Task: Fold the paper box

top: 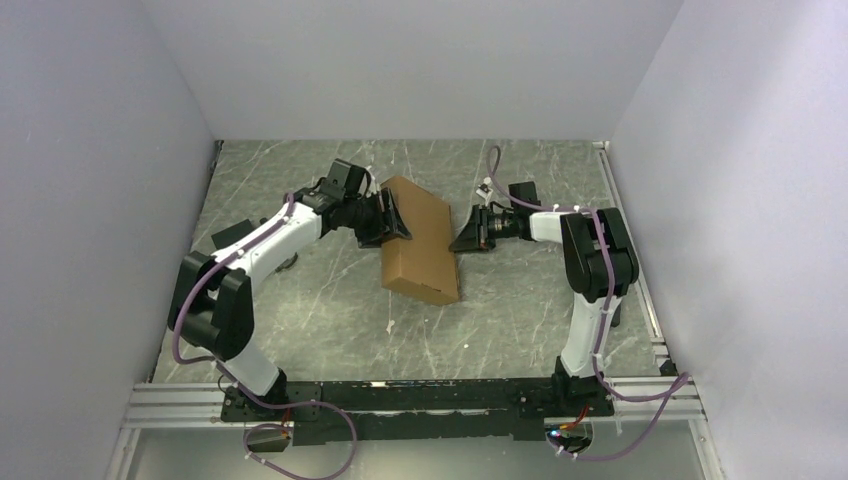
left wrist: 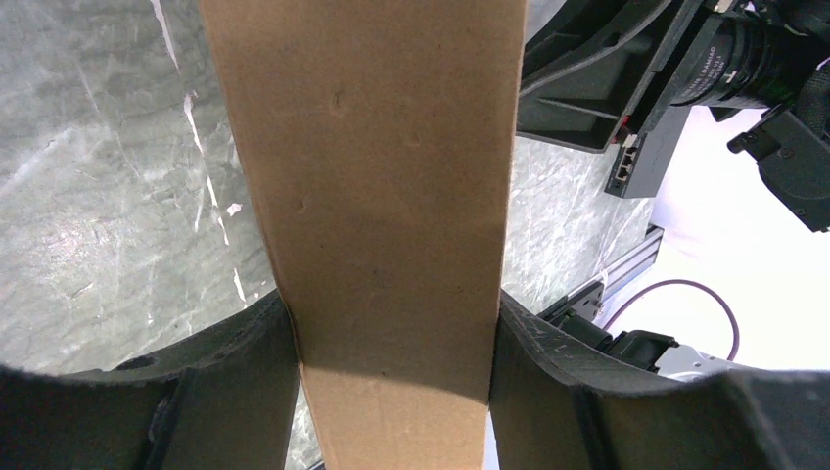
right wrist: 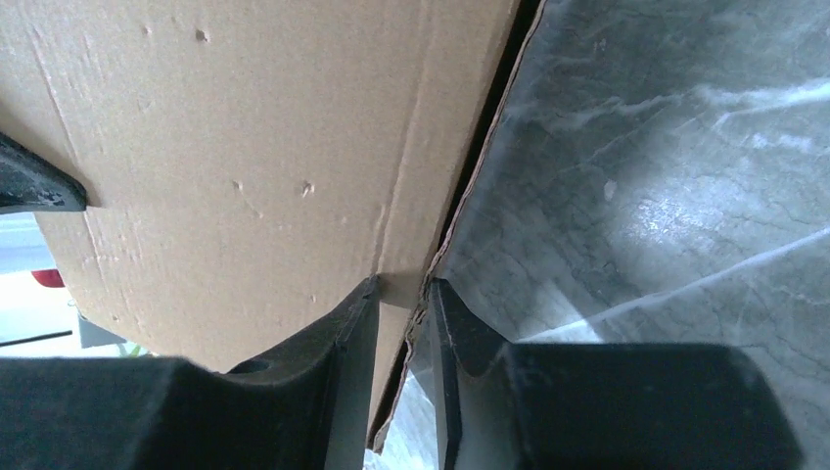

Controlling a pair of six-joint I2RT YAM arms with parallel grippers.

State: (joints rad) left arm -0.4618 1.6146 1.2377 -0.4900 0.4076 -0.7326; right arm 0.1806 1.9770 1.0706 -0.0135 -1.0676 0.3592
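Robot lab test cell.
Plain white panel walls on 3 sides, marble-look tabletop, alu rail frame at near edge w/ L arm + R arm bolted on, purple cables.

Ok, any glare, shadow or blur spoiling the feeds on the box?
Top view: even light, box sharp. Left wrist: right side blown out white, shadow across the box's near end. Right wrist: glare patch on the table, cardboard grain clear.

Bright, even light; soft shadows; blown-out wrist-view backgrounds.
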